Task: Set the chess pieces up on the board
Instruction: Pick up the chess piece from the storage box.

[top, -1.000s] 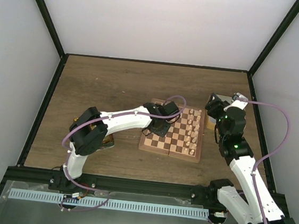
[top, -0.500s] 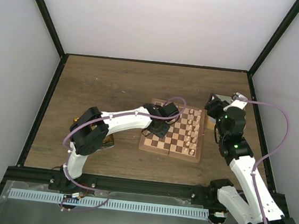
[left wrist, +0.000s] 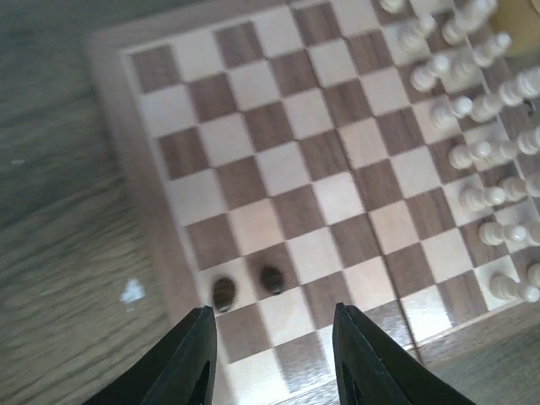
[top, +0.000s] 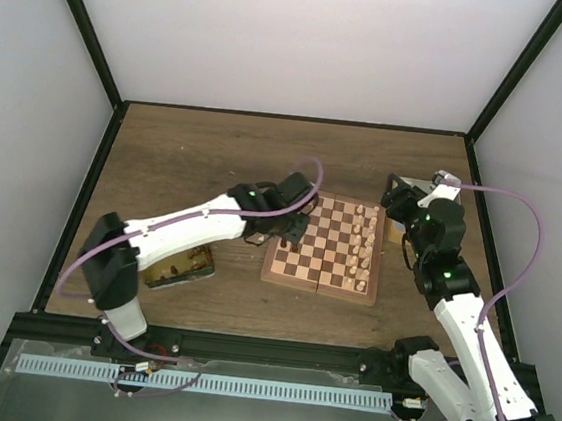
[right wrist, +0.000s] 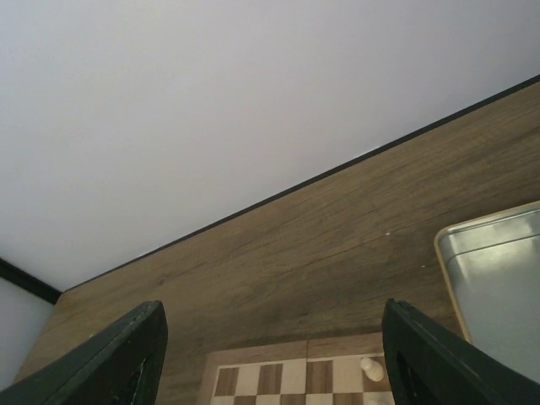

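The board (top: 323,245) is a square of light and dark brown checks with a tan border, lying flat on the bench (top: 186,160). Its fold seam runs from its near edge to its far edge, slightly askew. The cream pieces (top: 363,241) stand upright in two ranks along the board's right edge, parallel to the seam. Two dark pieces (left wrist: 224,294) sit on adjoining squares at the board's left side, one in the edge file and one just inside it. They are seen from above and blurred, so their type cannot be told.

The left arm (top: 199,227) stretches low across the bench to the board's left edge. Its wrist looks down on the board. The left tool (left wrist: 272,321) hangs over the squares just beside the two dark pieces, fingers spread and nothing between them.

The right arm (top: 453,299) rises beside the board's right edge. Its wrist is tipped up towards the back wall. The right tool (right wrist: 272,308) is spread wide and empty, above the board's far right corner. A silver tin (right wrist: 498,278) lies just right of the board. A gold tin (top: 180,265) lies well left of the board.
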`<state>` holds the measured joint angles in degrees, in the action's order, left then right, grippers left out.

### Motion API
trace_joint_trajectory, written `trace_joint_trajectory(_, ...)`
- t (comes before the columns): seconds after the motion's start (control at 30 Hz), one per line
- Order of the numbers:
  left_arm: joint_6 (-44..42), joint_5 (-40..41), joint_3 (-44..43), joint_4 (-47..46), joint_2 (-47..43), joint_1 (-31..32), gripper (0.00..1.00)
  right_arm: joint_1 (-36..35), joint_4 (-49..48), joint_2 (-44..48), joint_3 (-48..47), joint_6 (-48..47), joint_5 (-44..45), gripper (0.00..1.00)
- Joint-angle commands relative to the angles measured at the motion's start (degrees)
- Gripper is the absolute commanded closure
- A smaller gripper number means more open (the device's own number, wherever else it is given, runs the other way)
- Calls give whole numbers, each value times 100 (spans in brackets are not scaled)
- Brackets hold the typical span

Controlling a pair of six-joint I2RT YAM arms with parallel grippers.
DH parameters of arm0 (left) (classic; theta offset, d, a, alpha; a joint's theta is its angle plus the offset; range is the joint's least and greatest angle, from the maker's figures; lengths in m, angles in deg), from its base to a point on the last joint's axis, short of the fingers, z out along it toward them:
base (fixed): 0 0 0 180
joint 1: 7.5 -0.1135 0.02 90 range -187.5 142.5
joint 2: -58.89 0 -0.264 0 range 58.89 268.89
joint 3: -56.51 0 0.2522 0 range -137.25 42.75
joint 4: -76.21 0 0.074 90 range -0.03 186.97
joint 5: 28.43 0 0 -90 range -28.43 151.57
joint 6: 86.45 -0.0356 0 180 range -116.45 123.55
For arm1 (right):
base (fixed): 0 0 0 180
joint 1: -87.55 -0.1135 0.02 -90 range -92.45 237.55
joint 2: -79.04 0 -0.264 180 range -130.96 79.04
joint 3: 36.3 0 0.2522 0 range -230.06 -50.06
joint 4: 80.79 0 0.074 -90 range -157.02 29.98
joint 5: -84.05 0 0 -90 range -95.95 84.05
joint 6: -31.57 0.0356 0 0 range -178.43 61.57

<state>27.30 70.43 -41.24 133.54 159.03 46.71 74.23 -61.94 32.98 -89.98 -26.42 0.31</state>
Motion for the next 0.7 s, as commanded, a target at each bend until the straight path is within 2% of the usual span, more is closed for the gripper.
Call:
trace_joint_trajectory(0.0,270,681,692,186,-759,-313,60,-25,463,-100,-414,12,-595,29)
trace_joint_trajectory(0.17,376,1117,1435,609,-1659,-1065,65,-28,550,-61,-371,181,-762,29)
trace_joint_trajectory(0.37,669,647,2886,105,-2679,-2278,80,-30,870,-160,-535,349,-818,30)
trace_joint_trajectory(0.47,752,516,3258,-32,-2841,-2681,84,-30,980,-198,-570,382,-857,30)
trace_joint_trajectory(0.67,423,-180,3822,-257,-2568,-3064,83,-28,1165,21,-280,941,-581,30)
